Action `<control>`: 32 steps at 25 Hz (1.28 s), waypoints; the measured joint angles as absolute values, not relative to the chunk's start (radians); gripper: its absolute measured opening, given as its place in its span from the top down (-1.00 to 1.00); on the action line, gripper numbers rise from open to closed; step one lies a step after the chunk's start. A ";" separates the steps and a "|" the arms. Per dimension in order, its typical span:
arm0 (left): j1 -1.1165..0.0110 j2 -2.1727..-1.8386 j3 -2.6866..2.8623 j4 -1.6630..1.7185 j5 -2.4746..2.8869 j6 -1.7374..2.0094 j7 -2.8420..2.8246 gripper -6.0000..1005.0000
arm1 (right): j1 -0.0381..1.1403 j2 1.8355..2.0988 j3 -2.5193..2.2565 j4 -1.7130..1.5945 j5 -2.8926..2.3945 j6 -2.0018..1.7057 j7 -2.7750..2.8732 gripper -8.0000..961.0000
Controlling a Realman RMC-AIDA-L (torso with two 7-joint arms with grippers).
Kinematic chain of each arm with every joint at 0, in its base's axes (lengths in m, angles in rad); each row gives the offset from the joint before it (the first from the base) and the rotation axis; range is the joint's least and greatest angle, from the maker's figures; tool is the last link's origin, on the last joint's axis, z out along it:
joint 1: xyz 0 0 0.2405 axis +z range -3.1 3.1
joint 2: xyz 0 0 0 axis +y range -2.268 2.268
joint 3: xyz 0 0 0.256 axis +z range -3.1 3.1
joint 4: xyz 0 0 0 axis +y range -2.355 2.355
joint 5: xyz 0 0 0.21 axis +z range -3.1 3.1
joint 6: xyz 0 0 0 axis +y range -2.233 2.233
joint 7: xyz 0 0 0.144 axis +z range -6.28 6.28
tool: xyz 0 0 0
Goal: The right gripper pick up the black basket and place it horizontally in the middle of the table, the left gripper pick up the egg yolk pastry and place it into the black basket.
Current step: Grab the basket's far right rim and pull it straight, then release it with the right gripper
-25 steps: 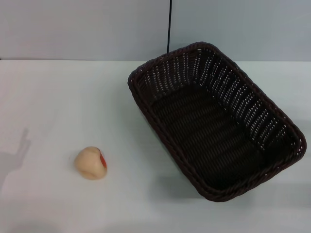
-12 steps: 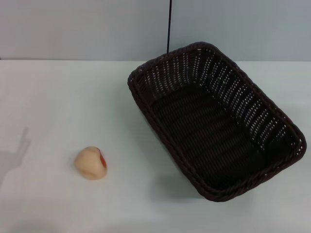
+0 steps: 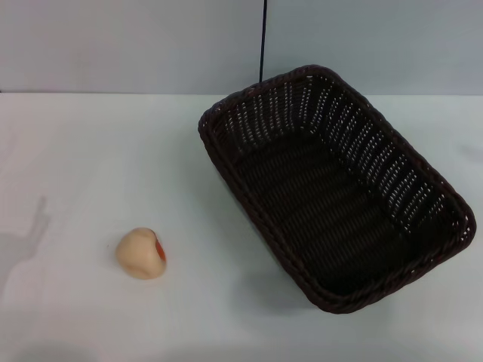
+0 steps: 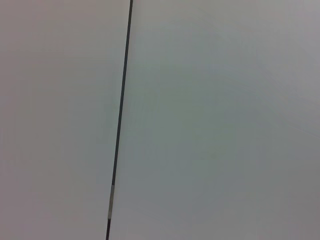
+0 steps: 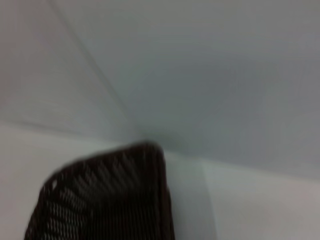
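Observation:
The black basket [image 3: 336, 185] lies empty on the right half of the white table [image 3: 90, 151], turned diagonally, one corner toward the back and one toward the front right edge. Part of the basket also shows in the right wrist view [image 5: 110, 195]. The egg yolk pastry [image 3: 141, 253] sits on the table at the front left, its red-orange patch facing the basket, well apart from it. Neither gripper shows in any view. A faint arm shadow falls on the table at the far left.
A grey wall [image 3: 121, 45] stands behind the table, with a thin black vertical line [image 3: 263, 41] on it above the basket. The same line shows in the left wrist view [image 4: 120, 120]. Bare tabletop lies between pastry and basket.
The basket and pastry have not moved. The shadow at the far left of the table has shifted slightly.

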State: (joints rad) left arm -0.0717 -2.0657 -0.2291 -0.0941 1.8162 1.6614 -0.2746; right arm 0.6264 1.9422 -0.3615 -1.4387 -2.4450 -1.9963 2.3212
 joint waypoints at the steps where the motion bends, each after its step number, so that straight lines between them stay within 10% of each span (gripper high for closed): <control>1: -0.071 -2.066 -0.229 -0.095 1.817 1.661 -0.275 -0.62 | 0.661 1.934 -0.384 -1.416 -2.500 -2.006 2.348 -0.20; 7: -0.060 -2.068 -0.226 -0.102 1.818 1.659 -0.275 -0.62 | 0.772 1.924 -0.523 -1.217 -2.627 -1.939 2.421 -0.18; 20: -0.054 -2.069 -0.225 -0.104 1.818 1.664 -0.275 -0.62 | 0.807 2.015 -0.710 -1.004 -2.615 -1.610 2.423 -0.11; 32: -0.051 -2.068 -0.225 -0.103 1.818 1.664 -0.275 -0.62 | 0.850 2.031 -0.830 -0.853 -2.610 -1.469 2.427 -0.06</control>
